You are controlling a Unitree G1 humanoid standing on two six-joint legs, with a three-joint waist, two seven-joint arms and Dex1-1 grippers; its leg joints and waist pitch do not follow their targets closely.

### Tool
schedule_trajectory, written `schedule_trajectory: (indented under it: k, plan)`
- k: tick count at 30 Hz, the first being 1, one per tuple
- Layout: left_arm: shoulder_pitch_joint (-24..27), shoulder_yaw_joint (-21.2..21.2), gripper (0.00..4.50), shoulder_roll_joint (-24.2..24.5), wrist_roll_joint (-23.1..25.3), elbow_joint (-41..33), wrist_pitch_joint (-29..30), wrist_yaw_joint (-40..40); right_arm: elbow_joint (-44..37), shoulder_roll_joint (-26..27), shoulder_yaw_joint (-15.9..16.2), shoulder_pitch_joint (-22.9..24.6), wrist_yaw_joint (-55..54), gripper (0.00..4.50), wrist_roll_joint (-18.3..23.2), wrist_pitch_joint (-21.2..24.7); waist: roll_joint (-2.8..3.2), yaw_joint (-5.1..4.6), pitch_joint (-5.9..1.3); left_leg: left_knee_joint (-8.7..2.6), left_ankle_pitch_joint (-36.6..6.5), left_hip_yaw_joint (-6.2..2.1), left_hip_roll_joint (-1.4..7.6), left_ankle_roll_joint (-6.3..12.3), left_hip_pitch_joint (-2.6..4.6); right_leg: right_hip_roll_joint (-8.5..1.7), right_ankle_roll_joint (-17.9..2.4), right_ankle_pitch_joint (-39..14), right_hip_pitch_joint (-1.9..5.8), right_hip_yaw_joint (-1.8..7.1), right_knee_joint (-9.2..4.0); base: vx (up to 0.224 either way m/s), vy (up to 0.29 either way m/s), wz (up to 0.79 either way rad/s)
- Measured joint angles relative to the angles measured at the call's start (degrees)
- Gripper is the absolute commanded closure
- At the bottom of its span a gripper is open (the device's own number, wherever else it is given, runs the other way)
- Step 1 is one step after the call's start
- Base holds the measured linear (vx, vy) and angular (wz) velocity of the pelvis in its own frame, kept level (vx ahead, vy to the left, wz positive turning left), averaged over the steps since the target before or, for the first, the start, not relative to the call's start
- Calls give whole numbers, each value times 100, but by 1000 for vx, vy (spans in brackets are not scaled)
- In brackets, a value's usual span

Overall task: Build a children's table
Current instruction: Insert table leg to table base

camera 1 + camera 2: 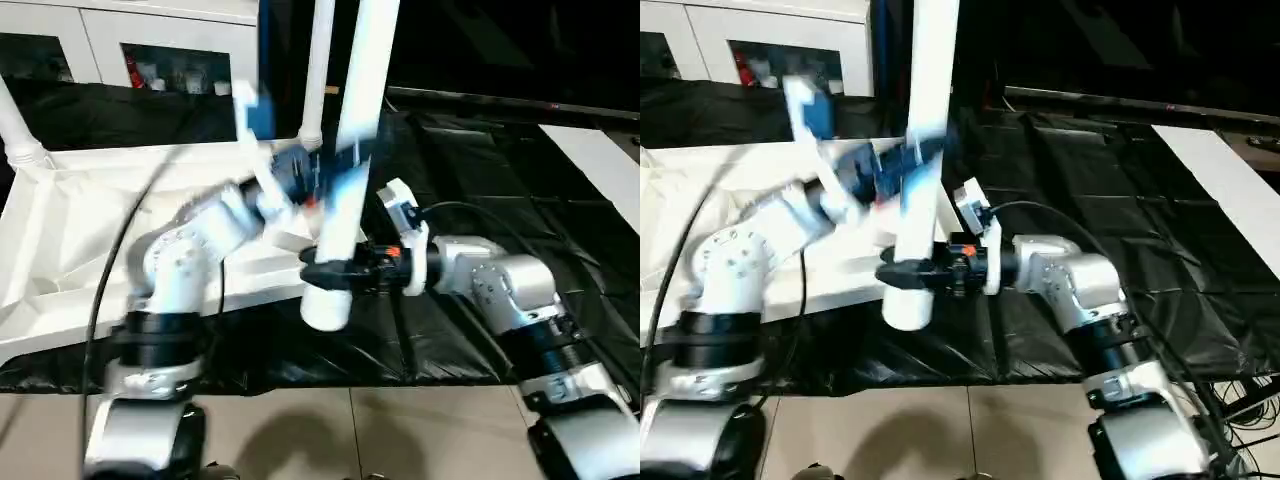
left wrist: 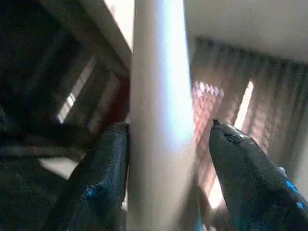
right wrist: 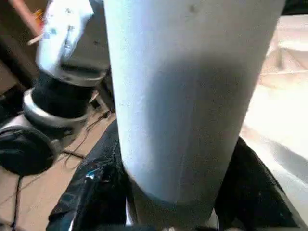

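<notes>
- The long white tubular plastic leg (image 1: 350, 150) stands near-upright in the middle of the scene, leaning slightly to the right toward its top. Its lower end hangs over the near edge of the black-covered counter (image 1: 500, 200).
- The right gripper (image 1: 335, 270) comes in from the right, level, and pinches the leg close to its lower end. In the right wrist view a black finger (image 3: 91, 192) lies against each side of the tube.
- The left gripper (image 2: 163, 159) sits higher on the same leg. One finger (image 2: 103, 178) lies against the tube; the other stands off it with a visible gap, so this gripper is spread.
- The white plastic rectangular tabletop (image 1: 70, 230) lies ribbed side up on the left part of the counter.
- Two further white tubular legs are upright in its corner sockets: one at the far right corner (image 1: 318, 75), one at the far left corner (image 1: 18, 125).
- A white cabinet with glass doors (image 1: 130, 45) stands behind the counter; small items inside are too blurred to identify.
- No readable writing is visible.
</notes>
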Motion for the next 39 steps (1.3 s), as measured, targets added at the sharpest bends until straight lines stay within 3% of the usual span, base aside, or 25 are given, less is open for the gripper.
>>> schedule_trajectory:
  k: [3,8,11,12,14,16,17,19,23,25,30,34,36,38,39]
  plan:
    - [-65,31,166,72,171,-40,-242,73,-31,46,-173,116,-359,260,-56,-163,0,-1,0,0,0,0,1,0,2,0,3,-2,2,-1,0,0,0,0]
    - [-50,-204,166,604,1287,-102,-614,771,46,211,-754,427,-1728,260,-491,-890,6,-10,2,0,1,-3,0,-2,7,0,12,-4,4,-1,1,0,0,0]
    - [269,-434,166,956,1882,-171,-803,952,-53,286,-989,750,-2287,260,-663,-1160,69,-3,1,-2,-3,-6,-3,2,13,-1,12,-4,19,-2,-8,0,0,0]
    - [458,-457,166,972,1979,-185,-794,1044,-183,334,-1059,892,-2518,260,-724,-1219,128,-8,6,1,-7,-13,-3,8,12,0,11,0,32,-7,-25,0,0,0]
    - [942,-492,166,943,2174,-134,-717,1356,-516,383,-1145,1162,-3135,260,-1021,-1305,327,-13,7,6,-15,-10,-17,21,4,-7,20,24,39,1,-59,0,0,0]
    - [1373,-559,166,941,2419,-87,-766,1548,-941,314,-1148,1438,-3610,260,-1362,-1239,483,-34,10,8,-17,-6,-21,25,-1,-9,29,30,36,6,-70,0,0,0]
    - [1578,-559,166,936,2509,-76,-878,1603,-1157,305,-1179,1596,-3805,260,-1476,-1218,543,-47,3,2,-17,-6,-20,25,2,-7,31,28,35,5,-69,0,0,0]
    - [2006,-552,166,862,2719,-47,-1229,1750,-1612,313,-1289,1920,-4175,260,-1712,-1250,598,-119,0,-8,-16,-8,-15,24,-1,1,54,14,31,2,-70,0,0,0]
    - [2828,-652,166,589,3237,-84,-1929,2284,-2452,501,-1444,2463,-4669,260,-1923,-1443,566,-284,5,-14,-16,-8,-9,24,-4,10,77,-2,31,4,-72,0,0,0]
    - [3142,-629,166,399,3331,-507,-1961,2642,-2756,714,-1443,2797,-4882,260,-1950,-1751,484,-344,-8,-16,-17,-6,-9,24,-6,9,80,-3,29,4,-76,0,0,0]
    - [3617,-354,166,382,3624,-991,-2162,3201,-2546,1063,-1381,3199,-5267,260,-1934,-1757,342,-388,-54,-12,-19,-13,-13,27,2,7,83,-3,26,-4,-100,0,0,0]
    - [3908,-105,166,623,3883,-1026,-2301,3294,-2389,1108,-1448,3348,-5166,260,-1786,-1780,269,-335,-28,-3,-19,-26,-17,28,-6,7,86,-2,24,-7,-119,0,0,0]
    - [3886,-82,166,734,3965,-1021,-2422,3278,-2394,1046,-1448,3330,-5065,260,-1761,-1816,289,-290,-27,-5,-19,-46,-18,28,-7,11,88,0,46,-15,-151,0,0,0]
    - [3727,-89,166,790,3981,-997,-2493,3224,-2421,801,-1503,3333,-4904,260,-1733,-1865,461,-236,0,-3,-26,-64,-32,40,-8,10,108,13,90,-8,-210,0,0,0]
    - [3606,-89,166,827,3870,-1000,-2419,3121,-2476,696,-1573,3357,-4861,260,-1685,-1865,476,-228,-17,-1,-31,-63,-48,50,5,5,115,20,114,4,-227,0,0,0]
